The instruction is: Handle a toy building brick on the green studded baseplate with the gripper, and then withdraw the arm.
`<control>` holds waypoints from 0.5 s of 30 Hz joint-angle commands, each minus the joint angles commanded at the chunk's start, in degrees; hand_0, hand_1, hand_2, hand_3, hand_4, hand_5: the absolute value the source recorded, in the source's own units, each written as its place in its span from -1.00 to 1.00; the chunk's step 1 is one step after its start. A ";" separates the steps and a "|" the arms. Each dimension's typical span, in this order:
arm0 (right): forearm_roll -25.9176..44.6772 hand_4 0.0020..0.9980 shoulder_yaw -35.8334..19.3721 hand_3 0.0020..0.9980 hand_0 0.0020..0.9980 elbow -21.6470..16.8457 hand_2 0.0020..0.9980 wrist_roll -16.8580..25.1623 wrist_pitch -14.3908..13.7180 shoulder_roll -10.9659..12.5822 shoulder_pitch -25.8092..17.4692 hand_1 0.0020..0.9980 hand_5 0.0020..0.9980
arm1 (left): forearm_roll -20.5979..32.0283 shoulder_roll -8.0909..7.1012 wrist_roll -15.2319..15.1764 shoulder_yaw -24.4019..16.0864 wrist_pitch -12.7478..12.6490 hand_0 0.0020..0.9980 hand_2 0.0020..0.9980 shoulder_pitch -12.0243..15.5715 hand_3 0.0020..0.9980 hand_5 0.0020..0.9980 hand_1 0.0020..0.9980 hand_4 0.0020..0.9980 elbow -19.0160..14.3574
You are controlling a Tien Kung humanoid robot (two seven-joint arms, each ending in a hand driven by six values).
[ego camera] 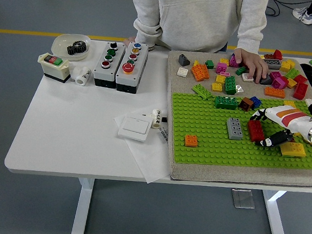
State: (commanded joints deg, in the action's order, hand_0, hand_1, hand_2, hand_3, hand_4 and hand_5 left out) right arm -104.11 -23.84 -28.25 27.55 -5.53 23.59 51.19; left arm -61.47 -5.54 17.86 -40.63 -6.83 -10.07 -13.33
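The right hand (274,128) reaches in over the right edge of the green baseplate (209,141), its white-and-orange back uppermost. Its fingers (261,111) are loosely spread; a black thumb tip lies just beside the red brick (256,130). Whether any finger actually touches the brick cannot be told, and nothing is gripped.

The red brick stands on the baseplate, right of centre. One grey brick (234,128) sits just to its left, one orange brick (191,141) near the baseplate's front left, and one dark green brick (225,102) at its back edge. One yellow brick (293,149) lies beside the hand, near the right edge.

The baseplate rests on a beige mat (173,80) covering the right half of the table (71,131). Loose bricks of many colours are scattered along the mat's back strip; their number cannot be counted reliably.

A person (196,16) stands at the far edge. One of the person's hands (252,62) rests among the loose bricks; the other (131,39) is at the back edge behind two button boxes (121,65).

On the left half: one dish with a black gear (71,45), one switch box (54,66), one white wall switch (135,127) on a paper sheet (149,160).
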 joint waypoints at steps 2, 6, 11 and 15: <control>0.06 0.68 0.03 0.24 0.40 0.08 0.27 0.07 -0.20 0.03 -0.07 0.26 -0.21 | -0.06 0.01 0.00 -0.02 -0.01 0.47 0.48 -0.02 0.21 0.22 0.46 0.35 0.00; 0.05 0.64 0.14 0.17 0.33 0.10 0.20 0.18 -0.66 0.18 -0.21 0.21 -0.19 | -0.13 0.03 -0.03 -0.08 -0.05 0.47 0.48 -0.08 0.21 0.22 0.46 0.35 0.01; 0.38 0.62 0.03 0.14 0.28 -0.18 0.17 0.44 -1.01 0.33 -0.25 0.15 -0.15 | -0.17 0.06 -0.04 -0.14 -0.06 0.47 0.48 -0.07 0.21 0.22 0.46 0.35 0.01; 0.35 0.62 -0.25 0.14 0.28 -0.69 0.17 0.69 -1.29 0.42 -0.04 0.15 -0.15 | -0.22 0.03 -0.02 -0.15 0.00 0.47 0.48 -0.09 0.21 0.22 0.46 0.35 0.01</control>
State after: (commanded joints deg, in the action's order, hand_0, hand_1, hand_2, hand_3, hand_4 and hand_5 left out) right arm -103.75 -24.09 -28.94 28.24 -6.82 24.02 51.16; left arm -61.68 -5.51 17.84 -40.78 -6.83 -10.16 -13.32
